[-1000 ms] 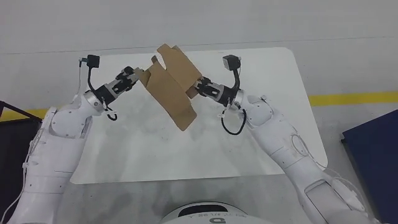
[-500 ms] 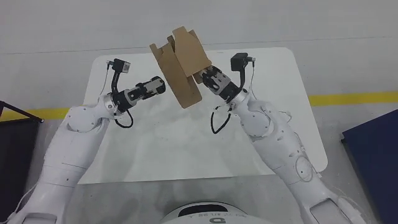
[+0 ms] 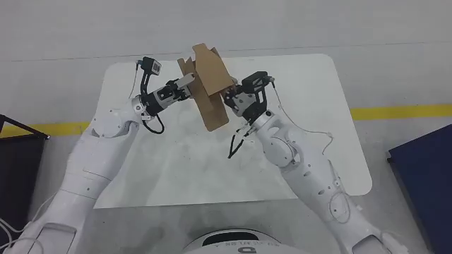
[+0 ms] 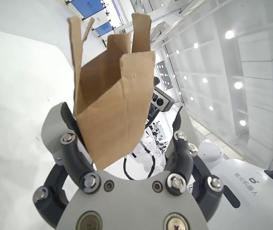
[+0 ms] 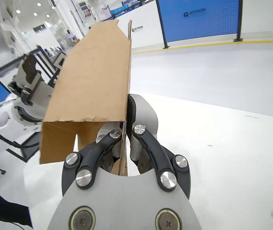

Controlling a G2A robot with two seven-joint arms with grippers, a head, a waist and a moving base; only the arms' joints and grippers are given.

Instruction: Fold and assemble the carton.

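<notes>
- The carton [image 3: 210,93] is held up over the bench [image 3: 304,148], so it should be gripped tight on one side while a flap is pushed in slowly.
- One carton wall is pinched by the right gripper [image 5: 127,113], closed on it.
- The left gripper [image 4: 120,118] is opened wide; a carton corner is touched by one finger.

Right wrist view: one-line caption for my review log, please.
Right gripper shut on one wall of the partly opened brown carton, holding it above the white table.
</notes>
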